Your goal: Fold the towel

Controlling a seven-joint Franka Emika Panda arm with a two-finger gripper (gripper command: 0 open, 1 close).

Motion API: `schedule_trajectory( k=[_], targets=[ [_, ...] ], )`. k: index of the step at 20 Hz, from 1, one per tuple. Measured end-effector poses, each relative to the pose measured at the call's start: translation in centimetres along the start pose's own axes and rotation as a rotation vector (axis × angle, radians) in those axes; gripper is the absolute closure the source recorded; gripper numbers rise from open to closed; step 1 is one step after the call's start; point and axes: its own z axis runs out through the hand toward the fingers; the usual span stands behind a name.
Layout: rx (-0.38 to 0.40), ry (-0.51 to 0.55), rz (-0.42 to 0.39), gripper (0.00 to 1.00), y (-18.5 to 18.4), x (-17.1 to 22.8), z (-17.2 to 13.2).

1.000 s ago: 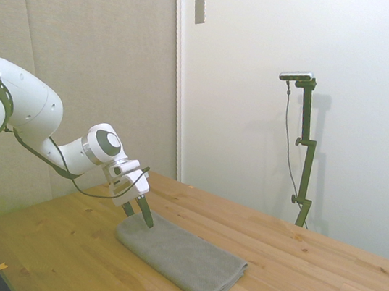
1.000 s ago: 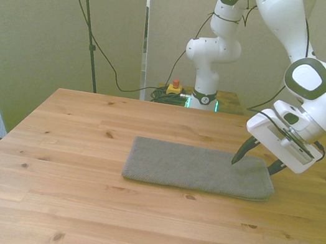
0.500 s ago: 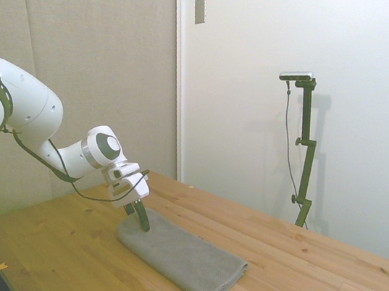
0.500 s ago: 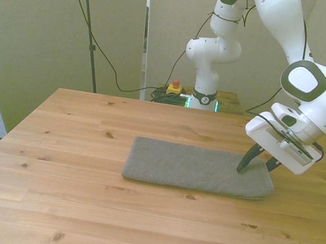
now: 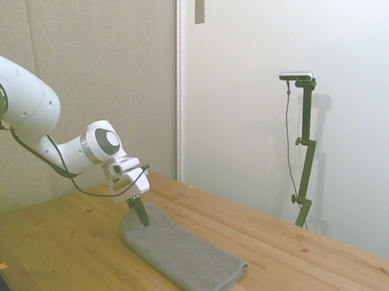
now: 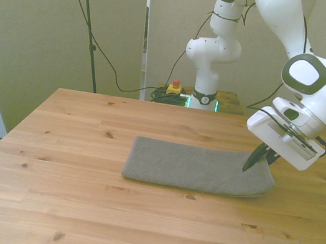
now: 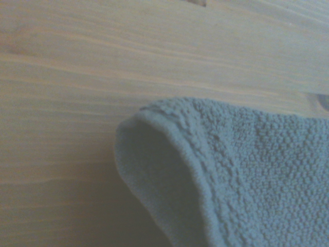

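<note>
A grey towel [image 6: 196,168] lies flat near the middle of the wooden table [image 6: 103,212], long side running across the front view, its end toward the front view's right raised slightly off the boards. The gripper [image 6: 257,161] has that end, its dark fingers [image 5: 142,213] drawn together and pinching the cloth at the corner. The terry looks thick, soft and light; it should drape and sag rather than hold a shape, and its looped pile ought to give the pads good purchase, so the corner or the hemmed short edge seems the sensible place to hold it. The wrist view shows what the other two cannot: the towel's corner [image 7: 169,154] curled up and over, the hem rolled, with bare wood beneath and beside it. The side view gives the arm [image 5: 37,122] reaching in low and the lifted end's height; the front view shows the towel's whole outline and the far end resting flat.
</note>
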Motion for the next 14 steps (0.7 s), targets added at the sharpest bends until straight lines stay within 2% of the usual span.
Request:
schedule_trajectory(
  k=[4, 9, 14],
  targets=[
    [0.029, -0.002, 0.021, 1.00, 1.8, 2.1, -2.0],
    [0.089, -0.030, 0.063, 1.00, 5.7, 5.9, -4.7],
    [0.135, -0.067, 0.120, 1.00, 10.1, 10.5, -4.9]
  ],
)
